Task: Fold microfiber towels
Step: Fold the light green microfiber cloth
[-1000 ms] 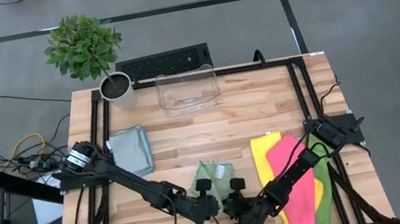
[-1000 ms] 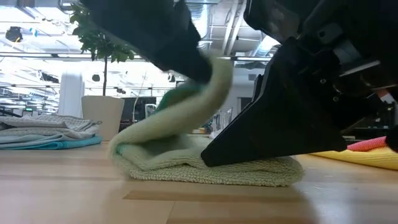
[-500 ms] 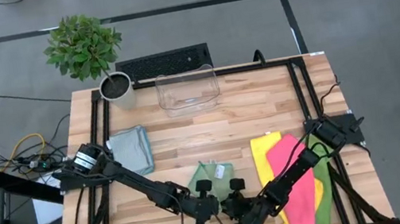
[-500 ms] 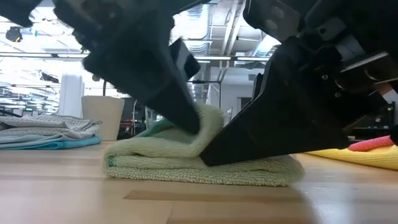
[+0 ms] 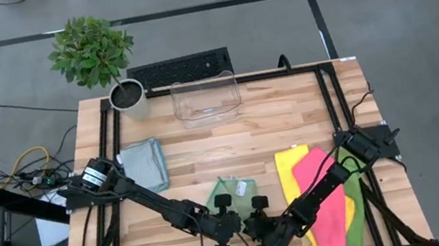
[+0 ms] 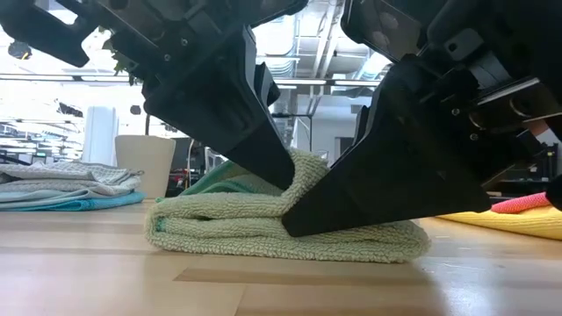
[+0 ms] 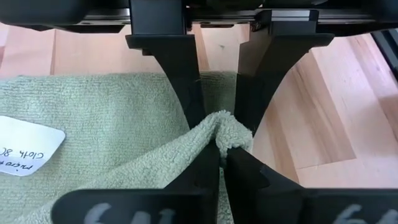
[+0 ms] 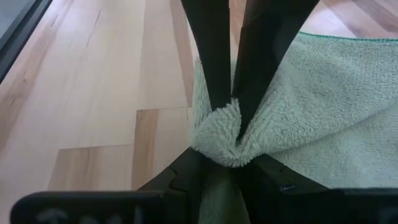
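Pinching the pale green towel (image 5: pixel 232 193) at lower centre of the high view, on the wooden surface (image 5: pixel 273 128). Left gripper (image 7: pixel 217 134) clamping its jaws tight on a bunched corner; right gripper (image 8: pixel 233 115) squeezing another corner fold between narrow jaws. Lying folded in layers, white tag (image 7: pixel 25 152) showing. Resting at left, a grey-blue folded towel (image 5: pixel 144 163); at lower right, yellow (image 5: pixel 288 165), pink (image 5: pixel 325 203) and lime towels (image 5: pixel 356 212) overlapping.

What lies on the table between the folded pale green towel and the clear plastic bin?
Only bare wood, in the high view: nothing lies between the pale green towel and the clear bin.
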